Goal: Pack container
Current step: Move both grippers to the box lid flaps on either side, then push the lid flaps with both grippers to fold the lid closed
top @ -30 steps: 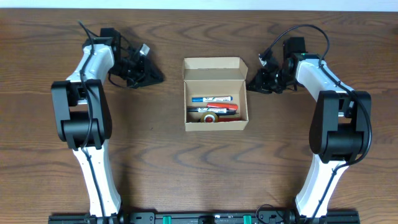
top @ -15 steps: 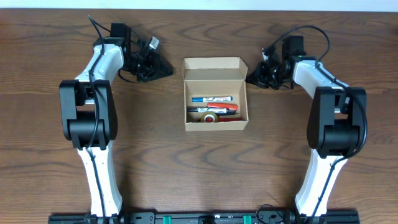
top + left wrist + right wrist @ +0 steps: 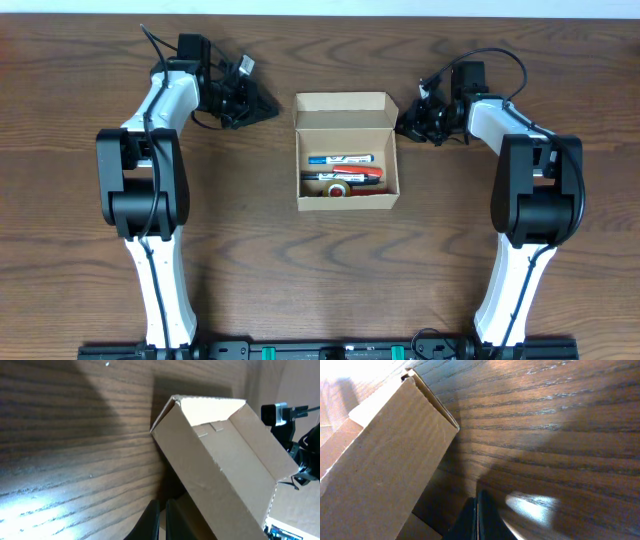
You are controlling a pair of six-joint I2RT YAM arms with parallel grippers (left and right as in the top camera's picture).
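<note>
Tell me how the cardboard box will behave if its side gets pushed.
The cardboard box probably slides rather than tips: it sits low and flat on the wooden table. It is likely light, holding only markers and a tape roll. Its thin walls and open flap lid may flex under a firm push.

Dark wood-grain table; tan cardboard container sits on it near centre, flap lid open
</note>
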